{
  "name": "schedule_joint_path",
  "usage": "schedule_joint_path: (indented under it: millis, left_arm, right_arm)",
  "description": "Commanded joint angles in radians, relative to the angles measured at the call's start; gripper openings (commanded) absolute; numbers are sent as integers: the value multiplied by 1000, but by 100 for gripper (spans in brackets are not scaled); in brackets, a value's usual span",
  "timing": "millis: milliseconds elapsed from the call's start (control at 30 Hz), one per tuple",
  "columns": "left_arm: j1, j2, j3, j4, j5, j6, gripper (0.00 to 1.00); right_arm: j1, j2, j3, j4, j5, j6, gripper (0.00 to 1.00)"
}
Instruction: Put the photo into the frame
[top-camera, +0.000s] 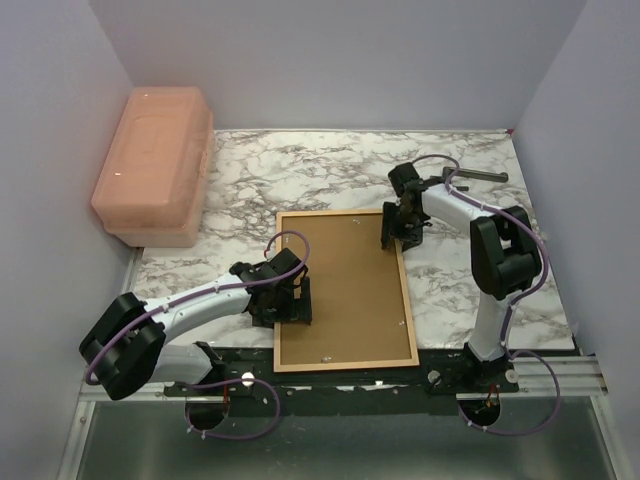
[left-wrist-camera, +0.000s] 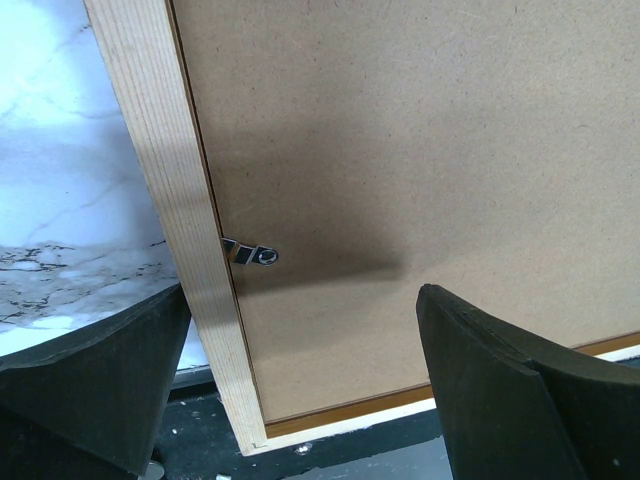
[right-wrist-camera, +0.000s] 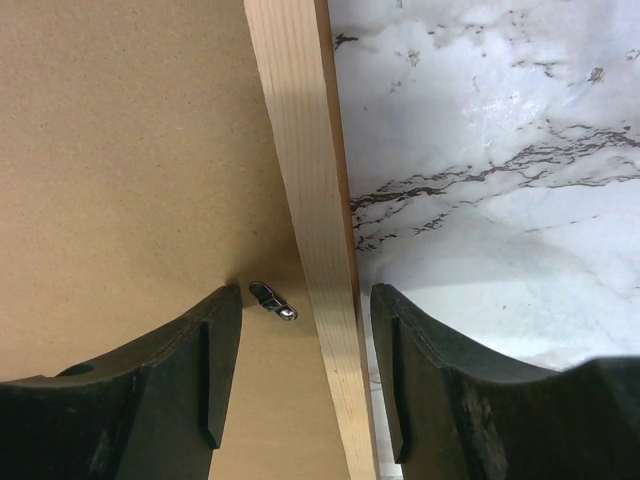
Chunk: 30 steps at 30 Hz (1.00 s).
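Marble-patterned table (top-camera: 330, 170) stood inside plain white walls, with a pink lidded box (top-camera: 155, 165) at 10 o'clock. The frame (top-camera: 408, 300) lay flat near the 6 o'clock edge, back side up, with the brown backing board (top-camera: 340, 290) filling its opening.

The left gripper (left-wrist-camera: 303, 300) sat at the frame's 9 o'clock side, low on the left rail. Its jaws stood wide apart and held nothing, one finger over the marble and the other over the board, with the rail between them. The right gripper (right-wrist-camera: 308, 295) sat at the frame's 2 o'clock corner region and straddled the right rail. Its jaws were narrower, and a slim gap showed on each side of the wood, so nothing was gripped.

The top view gave the whole layout. Only the wrist views resolved the small metal turn clips: one (left-wrist-camera: 250, 253) just inside the left rail, another (right-wrist-camera: 272, 300) beside the right rail, both lying on the board.
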Motion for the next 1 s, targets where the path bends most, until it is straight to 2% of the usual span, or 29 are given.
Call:
schedule_joint_path:
  millis: [0,67,167,233,467,500,533,600,667,800,967]
  left_arm:
    - [0,-4,-33,31,0,-6,96]
    - [0,-7,-36,31,0,-6,96]
    - [0,-9,-39,30,-1,-6,96]
    - [0,-12,-40,30,0,-6,96]
    - [3,-36,-5,4,-19,13,95]
    - [7,-42,5,-2,-21,17,96]
    - [14,-51,16,-8,-23,22,96]
    - [40,-63,33,-8,-14,38,96]
    - [82,-69,45,0,7,59,96]
    - [187,-52,54,33,63,113,96]
    - [285,18,73,98,147,175,95]
  right_arm:
    - [-2,49,21,-11,101,-3,52]
    - [-1,46,24,-10,106,3,40]
    - [-1,40,30,-14,109,7,15]
    - [-1,38,31,-20,112,6,2]
    - [-1,6,-4,-24,129,-1,0]
    - [-1,-3,-5,-27,125,-1,2]
    - [-1,-12,-6,-30,116,-2,9]
    - [-1,-35,-6,-33,101,-4,41]
    - [-2,-61,-6,-34,88,-1,58]
    - [-11,-106,-20,-26,18,15,76]
    - [-35,-129,-97,34,-141,52,86]
